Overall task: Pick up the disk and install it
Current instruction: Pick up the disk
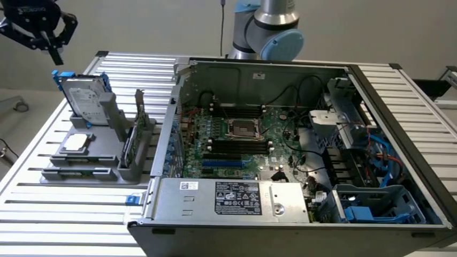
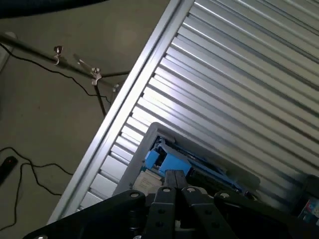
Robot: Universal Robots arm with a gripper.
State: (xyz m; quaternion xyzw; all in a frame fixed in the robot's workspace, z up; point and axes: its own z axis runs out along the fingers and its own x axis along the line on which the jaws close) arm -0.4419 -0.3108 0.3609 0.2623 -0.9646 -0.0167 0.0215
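Observation:
The disk (image 1: 84, 99), a silver-grey drive with a white label in a blue carrier, stands on edge in the grey holder (image 1: 93, 160) at the exterior view's left. My gripper (image 1: 55, 57) hangs in the air just above the disk's top edge, slightly toward the exterior view's left, clear of it. Its fingers are shut together and hold nothing. The wrist view looks down past the closed fingertips (image 2: 171, 175) onto the blue carrier (image 2: 169, 162) of the disk directly below.
The open computer case (image 1: 179, 96) fills the middle and right of the slatted aluminium table (image 1: 64, 214), with a blue drive cage (image 1: 378, 206) in its near right corner. The holder also carries a small silver chip (image 1: 75, 142) and a green card (image 1: 132, 142).

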